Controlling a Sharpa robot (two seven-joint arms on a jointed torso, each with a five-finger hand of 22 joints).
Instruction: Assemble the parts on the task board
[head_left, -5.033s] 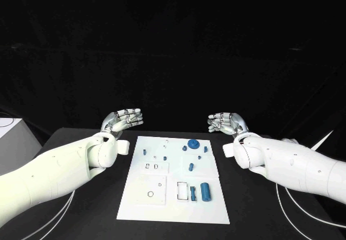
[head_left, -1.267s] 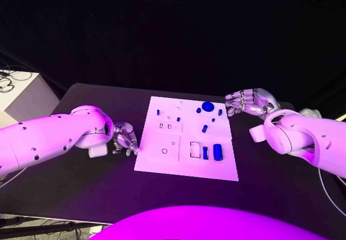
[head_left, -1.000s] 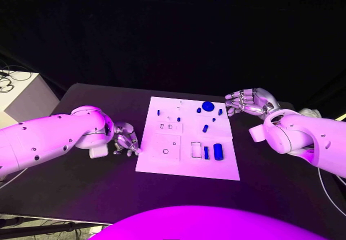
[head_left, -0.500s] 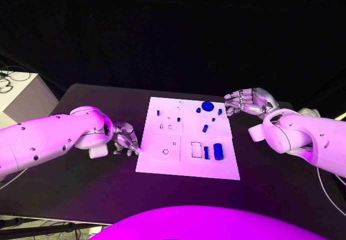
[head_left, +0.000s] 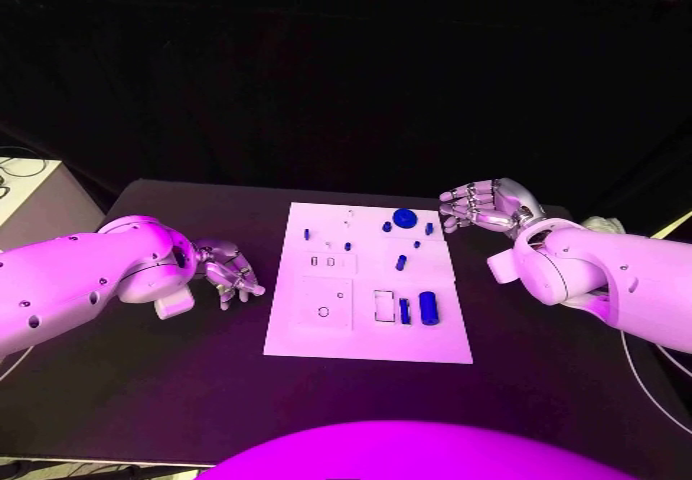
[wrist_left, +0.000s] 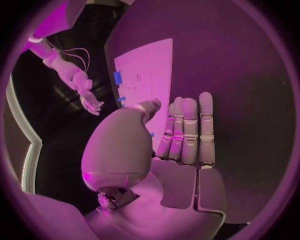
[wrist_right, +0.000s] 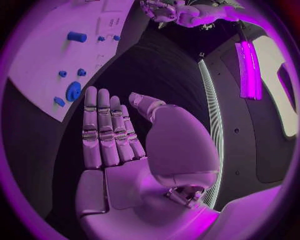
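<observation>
One task board (head_left: 368, 335) lies mid-table before you. Your left hand (head_left: 227, 272) hangs beside its left edge, your right hand (head_left: 483, 207) off its far right corner; both hold nothing, fingers extended. Small blue parts (head_left: 427, 307) sit on the board, mostly its right half.

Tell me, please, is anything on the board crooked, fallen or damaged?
Nothing stands out. The board lies flat on the table, the blue parts sit apart on it, and both hands, left and right, are beside it, holding nothing.
</observation>
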